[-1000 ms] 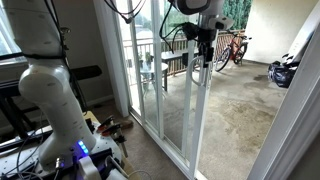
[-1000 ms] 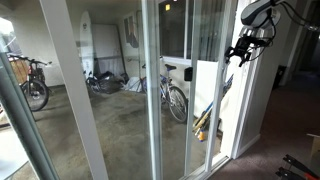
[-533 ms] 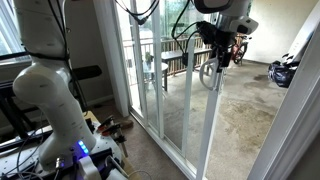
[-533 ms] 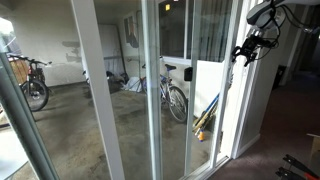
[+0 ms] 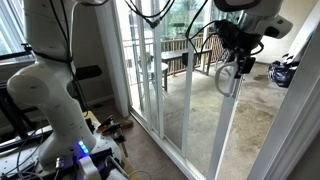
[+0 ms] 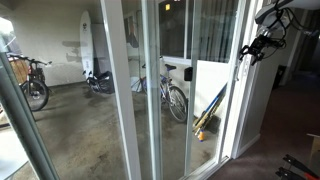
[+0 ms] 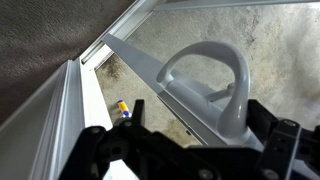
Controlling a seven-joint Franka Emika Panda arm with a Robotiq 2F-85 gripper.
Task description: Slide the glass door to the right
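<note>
The glass door (image 5: 195, 115) is a tall clear panel with a white edge stile (image 5: 228, 120). It also shows in an exterior view (image 6: 113, 100). My gripper (image 5: 240, 52) is at the stile at handle height, and it shows in an exterior view (image 6: 250, 50) too. In the wrist view the white loop handle (image 7: 215, 60) on the stile sits between my two black fingers (image 7: 198, 108). The fingers are spread wide, and the right one rests against the handle's base.
A fixed white-framed glass panel (image 5: 145, 70) stands beside the door. A white jamb (image 5: 295, 130) is to the right. Outside are bicycles (image 6: 175, 100) (image 6: 30, 85), a surfboard (image 6: 87, 45) and a dark bag (image 5: 283, 70). A small yellow-blue thing (image 7: 122, 107) lies by the floor track.
The door and my gripper have moved steadily to the right together. The opening on the right has narrowed, and the door's trailing stile has moved right as well.
</note>
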